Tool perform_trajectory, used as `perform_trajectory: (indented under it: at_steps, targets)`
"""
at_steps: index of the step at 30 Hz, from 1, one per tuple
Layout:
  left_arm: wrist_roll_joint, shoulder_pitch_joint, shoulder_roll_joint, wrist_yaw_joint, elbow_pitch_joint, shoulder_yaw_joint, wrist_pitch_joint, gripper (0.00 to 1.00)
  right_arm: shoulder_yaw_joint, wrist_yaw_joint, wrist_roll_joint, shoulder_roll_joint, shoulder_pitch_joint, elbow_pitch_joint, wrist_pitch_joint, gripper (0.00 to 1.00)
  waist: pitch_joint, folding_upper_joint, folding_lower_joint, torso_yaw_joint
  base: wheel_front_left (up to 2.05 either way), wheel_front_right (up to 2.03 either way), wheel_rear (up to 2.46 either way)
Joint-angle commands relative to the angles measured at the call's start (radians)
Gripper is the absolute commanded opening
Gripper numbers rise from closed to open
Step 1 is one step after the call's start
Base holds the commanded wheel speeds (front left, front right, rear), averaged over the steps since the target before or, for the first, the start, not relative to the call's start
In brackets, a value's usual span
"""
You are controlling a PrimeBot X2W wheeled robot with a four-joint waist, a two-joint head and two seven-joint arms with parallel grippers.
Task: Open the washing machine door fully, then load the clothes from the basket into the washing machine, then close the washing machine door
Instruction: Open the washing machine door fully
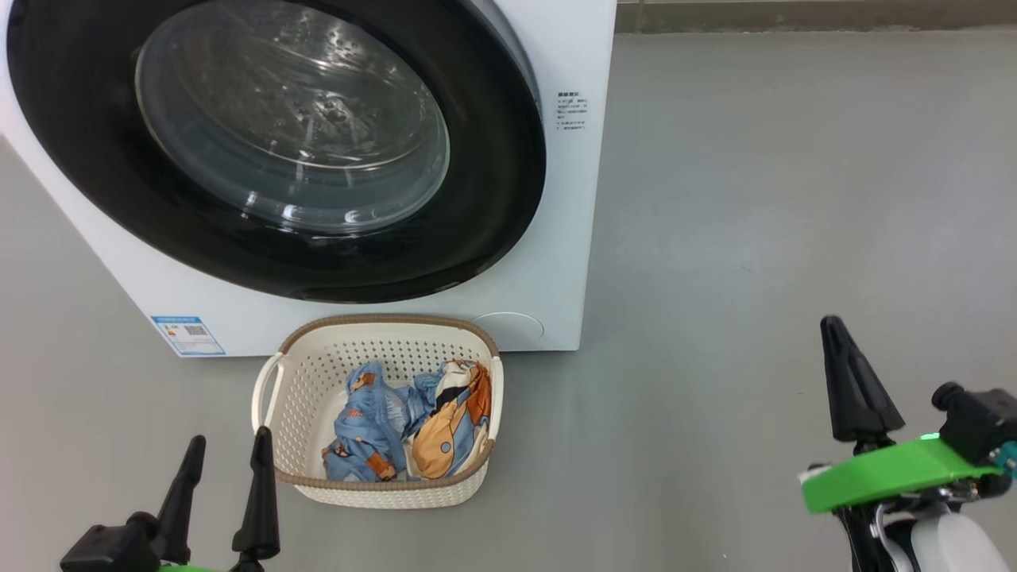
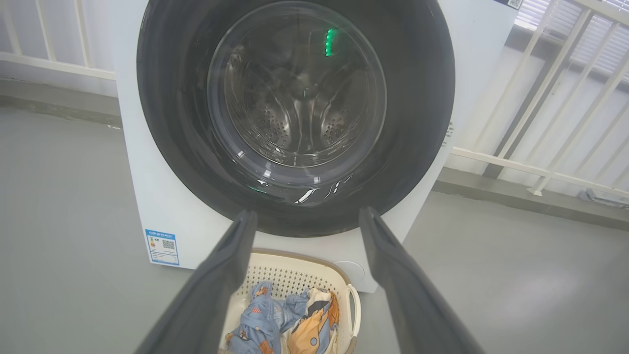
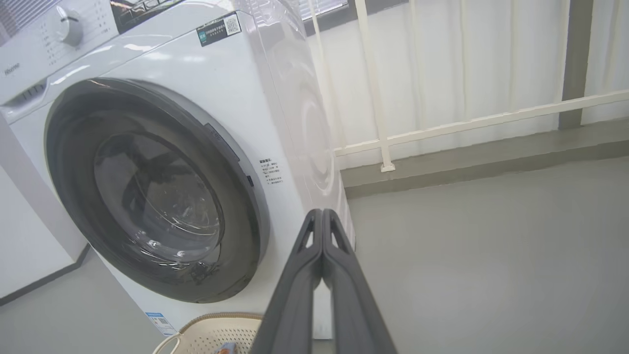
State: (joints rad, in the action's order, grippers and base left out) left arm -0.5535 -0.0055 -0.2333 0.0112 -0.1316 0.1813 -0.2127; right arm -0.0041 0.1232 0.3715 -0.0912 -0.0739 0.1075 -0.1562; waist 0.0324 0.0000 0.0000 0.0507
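Note:
The white washing machine [image 1: 556, 262] stands ahead with its black-rimmed round door [image 1: 493, 159] flat against the front, glass bowl at centre. On the floor before it sits the cream basket [image 1: 295, 397], holding the clothes: a light blue garment [image 1: 369, 433] and a cream one with orange patches [image 1: 457, 433]. My left gripper [image 1: 226, 453] is open, low at the basket's left, empty. Out over bare floor to the machine's right, my right gripper [image 1: 833, 324] is shut on nothing. The left wrist view frames the door [image 2: 417, 123] and basket [image 2: 344, 282] between open fingers [image 2: 223, 275]. The right wrist view shows fingers [image 3: 322, 246] pressed together.
Grey floor [image 1: 755, 238] spreads to the machine's right. A white railing [image 3: 467, 123] and a low kerb run behind it. A blue label [image 1: 188, 335] sits low on the machine's front, and a round cover [image 1: 508, 330] at its lower right corner.

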Motion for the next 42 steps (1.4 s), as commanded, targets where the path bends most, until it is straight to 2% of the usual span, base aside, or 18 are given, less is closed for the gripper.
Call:
perform_trajectory:
  at_steps: [1, 7, 8, 9, 15, 19, 26, 30, 42]
  targets:
    - [-0.002, -0.031, -0.014, 0.008, 0.020, -0.031, -0.013, 1.00, 0.019, 0.008, 0.075, 0.006, -0.069, -0.008, -0.024, 0.00, 0.001, 0.0000, 0.0000, 0.008, 0.00, 0.00, 0.00]
    - [-0.003, -0.032, -0.008, 0.007, 0.021, -0.021, -0.016, 1.00, -0.013, 0.008, 0.459, 0.032, -0.203, 0.054, -0.063, 0.00, 0.008, 0.0000, 0.0000, 0.028, 0.00, 0.00, 0.00]
    - [-0.003, -0.032, -0.008, 0.007, 0.021, -0.021, -0.016, 1.00, -0.013, 0.008, 0.459, 0.032, -0.203, 0.054, -0.063, 0.00, 0.008, 0.0000, 0.0000, 0.028, 0.00, 0.00, 0.00]
    - [-0.003, -0.034, -0.008, 0.006, 0.020, -0.020, -0.017, 1.00, -0.010, 0.008, 0.513, 0.031, -0.228, 0.062, -0.063, 0.00, 0.009, 0.0000, 0.0000, 0.031, 0.00, 0.00, 0.00]
    - [-0.001, -0.055, -0.004, -0.003, 0.018, -0.006, -0.020, 1.00, -0.002, 0.008, 0.858, -0.013, -0.364, 0.086, -0.015, 0.00, 0.032, 0.0000, 0.0000, 0.058, 0.00, 0.00, 0.00]
    - [0.001, -0.064, 0.002, -0.012, 0.015, 0.009, -0.021, 1.00, -0.013, 0.008, 1.021, -0.062, -0.448, 0.136, 0.066, 0.00, 0.046, 0.0000, 0.0000, 0.082, 0.00, 0.00, 0.00]
    - [0.000, -0.092, 0.014, -0.025, 0.014, 0.029, -0.024, 1.00, 0.017, 0.008, 1.128, -0.156, -0.586, 0.251, 0.240, 0.00, 0.098, 0.0000, 0.0000, 0.140, 0.00, 0.00, 0.00]
    - [-0.002, -0.107, 0.024, -0.037, 0.000, 0.039, -0.028, 1.00, 0.047, 0.008, 1.137, -0.204, -0.664, 0.331, 0.334, 0.00, 0.130, 0.0000, 0.0000, 0.176, 0.00, 0.00, 0.00]
    - [0.003, -0.170, 0.070, -0.077, -0.041, 0.063, -0.043, 1.00, 0.113, 0.008, 1.204, -0.263, -0.871, 0.458, 0.613, 0.00, 0.234, 0.0000, 0.0000, 0.262, 0.00, 0.00, 0.00]
